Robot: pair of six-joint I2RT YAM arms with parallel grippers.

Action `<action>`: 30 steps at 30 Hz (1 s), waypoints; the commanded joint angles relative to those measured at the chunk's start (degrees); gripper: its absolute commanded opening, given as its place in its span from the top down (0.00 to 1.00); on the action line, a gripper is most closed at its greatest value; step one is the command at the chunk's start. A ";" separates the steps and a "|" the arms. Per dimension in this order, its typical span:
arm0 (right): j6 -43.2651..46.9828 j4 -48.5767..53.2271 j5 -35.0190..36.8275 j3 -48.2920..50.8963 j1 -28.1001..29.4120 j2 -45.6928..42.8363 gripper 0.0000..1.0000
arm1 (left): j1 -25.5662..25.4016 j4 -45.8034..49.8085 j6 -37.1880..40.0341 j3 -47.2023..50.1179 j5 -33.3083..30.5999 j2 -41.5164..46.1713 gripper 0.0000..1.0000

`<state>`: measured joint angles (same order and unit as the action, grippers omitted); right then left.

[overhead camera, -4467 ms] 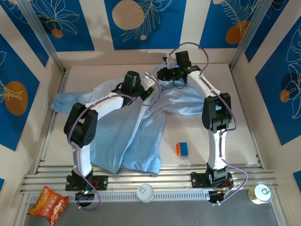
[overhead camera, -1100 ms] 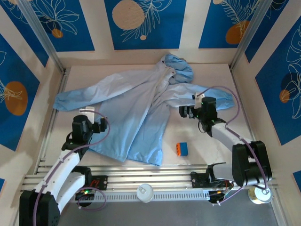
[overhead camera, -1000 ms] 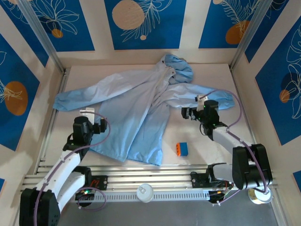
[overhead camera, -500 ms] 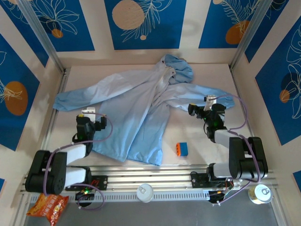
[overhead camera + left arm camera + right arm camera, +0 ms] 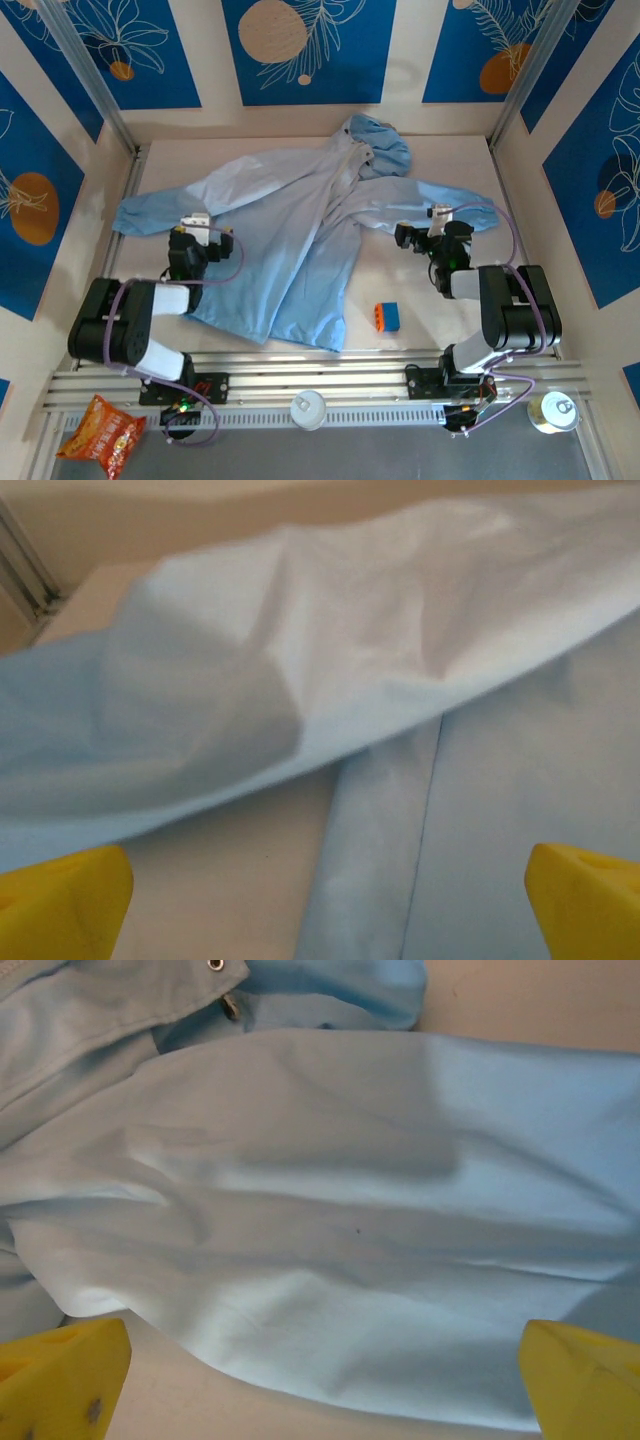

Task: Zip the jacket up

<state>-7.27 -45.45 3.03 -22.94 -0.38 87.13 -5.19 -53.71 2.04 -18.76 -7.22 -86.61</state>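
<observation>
The light-blue jacket (image 5: 290, 235) lies spread flat on the table, hood (image 5: 378, 143) at the far side and sleeves out to both sides. Its pale front strip (image 5: 322, 215) runs from the collar towards the near hem. My left gripper (image 5: 205, 240) hovers at the jacket's left side below the left sleeve, open, with nothing between its yellow fingertips (image 5: 62, 900); the sleeve (image 5: 300, 670) and a body seam fill its view. My right gripper (image 5: 408, 236) is open and empty just before the right sleeve (image 5: 400, 1210). A metal snap (image 5: 230, 1005) shows near the collar.
A blue and orange block (image 5: 387, 316) sits on the table right of the jacket's hem. Beyond the near rail lie a round tin (image 5: 308, 408), a snack bag (image 5: 100, 435) and a can (image 5: 553, 410). Walls close in the table on three sides.
Both arms have pulled back from the collar and folded towards their bases. In the last second the grippers shifted slightly while the jacket stayed flat and still.
</observation>
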 commanded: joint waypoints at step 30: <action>1.35 -0.46 1.37 -1.01 0.29 0.05 0.01 | 0.64 -2.70 -1.16 -1.40 -3.54 -3.02 0.00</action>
<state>-6.92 -45.43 3.25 -23.05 -0.32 87.13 -5.15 -55.27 1.43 -19.25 -10.15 -89.84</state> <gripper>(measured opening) 0.991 0.997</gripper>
